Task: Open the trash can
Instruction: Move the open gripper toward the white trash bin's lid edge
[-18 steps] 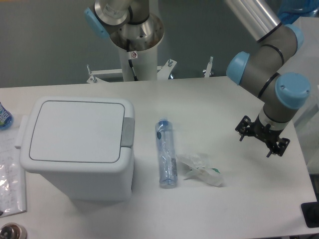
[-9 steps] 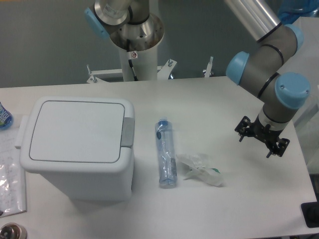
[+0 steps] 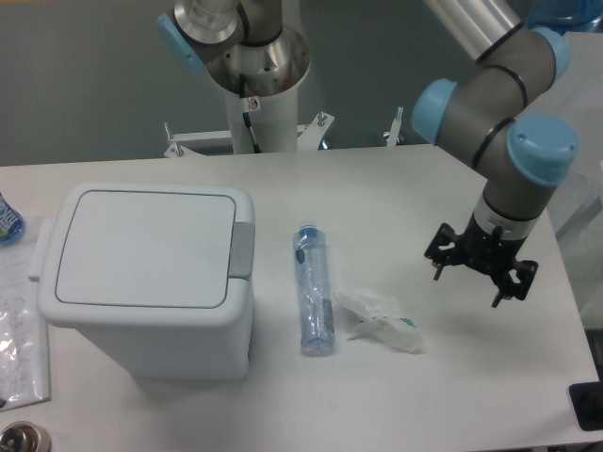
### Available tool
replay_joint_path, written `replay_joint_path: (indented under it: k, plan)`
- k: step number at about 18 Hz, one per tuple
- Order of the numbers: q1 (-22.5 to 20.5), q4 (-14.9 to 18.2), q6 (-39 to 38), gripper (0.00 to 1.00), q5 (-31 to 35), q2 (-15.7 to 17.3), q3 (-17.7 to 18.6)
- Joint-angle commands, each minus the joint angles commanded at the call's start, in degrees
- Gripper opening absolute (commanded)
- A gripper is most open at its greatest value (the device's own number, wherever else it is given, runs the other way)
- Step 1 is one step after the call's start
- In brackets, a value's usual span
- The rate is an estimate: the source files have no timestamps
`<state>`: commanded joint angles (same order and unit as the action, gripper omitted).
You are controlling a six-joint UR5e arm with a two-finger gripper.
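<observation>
The white trash can (image 3: 146, 282) stands on the left part of the table. Its flat lid (image 3: 141, 247) is down. The grey push-button (image 3: 242, 250) sits on its right rim. My gripper (image 3: 467, 288) hangs above the right part of the table, far to the right of the can. Its fingers point down, stand apart and hold nothing.
A clear plastic bottle (image 3: 315, 289) lies to the right of the can. A crumpled clear wrapper (image 3: 379, 322) lies beside it. Papers and a plastic bag (image 3: 19, 330) lie at the left edge. The arm's base column (image 3: 254, 85) stands at the back.
My gripper has moved to the left and slightly toward the front, closer to the wrapper. The trash can and the other things have not moved.
</observation>
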<state>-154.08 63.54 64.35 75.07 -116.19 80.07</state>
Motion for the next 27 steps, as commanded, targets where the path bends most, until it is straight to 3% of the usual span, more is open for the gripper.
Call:
replay_joint_path:
  k: [4, 8, 11, 18, 27]
  plan:
    - [3.1, -0.2, -7.1, 1.00, -2.3, 1.1, -2.4]
    - [6.2, -0.2, -14.9, 1.00, -3.3, 1.0, -6.9]
    - [7.6, -0.2, -17.5, 1.00, -5.4, 1.8, -7.6]
    - [10.3, -0.2, -23.5, 1.00, -8.9, 5.9, -6.5]
    - [11.3, -0.2, -26.9, 1.00, -12.3, 14.2, 1.9]
